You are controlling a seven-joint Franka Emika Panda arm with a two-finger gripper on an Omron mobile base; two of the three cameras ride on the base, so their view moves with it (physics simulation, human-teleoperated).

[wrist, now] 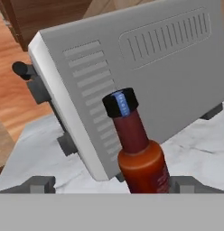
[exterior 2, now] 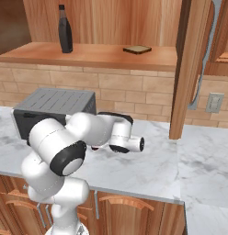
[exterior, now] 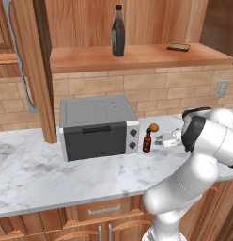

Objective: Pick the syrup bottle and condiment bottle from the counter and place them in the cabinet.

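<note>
1. Gripper (exterior: 158, 140) low over the counter (exterior: 38, 174), jaws spread wide and holding nothing; its finger tips (wrist: 41, 184) are still just short of the condiment bottle (wrist: 140, 153) without touching it.
2. Condiment bottle upright on the counter, just beside the grey toaster oven (exterior: 97, 126); an orange ball (exterior: 154, 127) sits close behind it.
3. Syrup bottle (exterior: 118, 32) stands upright on the cabinet (exterior: 137, 56) shelf, well above.

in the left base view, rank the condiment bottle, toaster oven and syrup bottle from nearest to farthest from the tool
1. condiment bottle: on the counter, just left of the open tool.
2. toaster oven: on the counter, left of that bottle.
3. syrup bottle: up on the cabinet shelf, well above and behind.
</note>
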